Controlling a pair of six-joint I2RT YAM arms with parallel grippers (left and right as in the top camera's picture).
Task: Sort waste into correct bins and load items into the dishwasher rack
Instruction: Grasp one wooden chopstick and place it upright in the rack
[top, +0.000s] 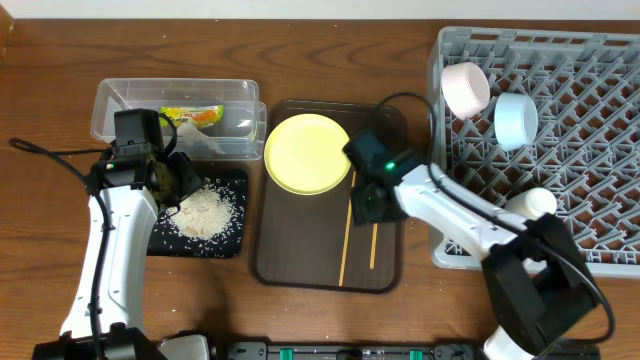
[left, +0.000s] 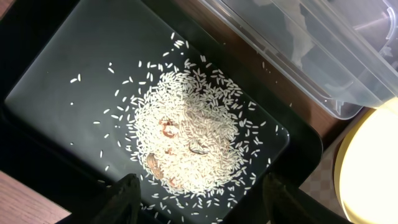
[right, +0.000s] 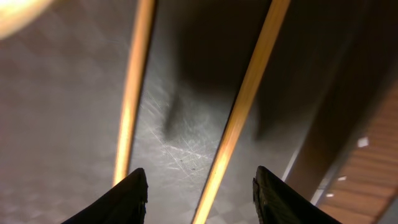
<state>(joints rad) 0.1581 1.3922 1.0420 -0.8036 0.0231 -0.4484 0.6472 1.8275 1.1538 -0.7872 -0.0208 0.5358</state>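
Right claw (right: 198, 198) moved half open and closing over the chopsticks (right: 239, 112) on the tray (right: 180, 146); judged thin, stiff, light, probably slippery, best pinched crosswise mid-length.

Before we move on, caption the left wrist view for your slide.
Open left gripper hovers over a rice pile on a black tray, beside a clear container.

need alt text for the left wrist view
A pile of white rice with a few brown scraps lies on a black tray, seen from above and framed by the open left gripper. A clear plastic container sits at the upper right, the edge of a yellow plate at the lower right.
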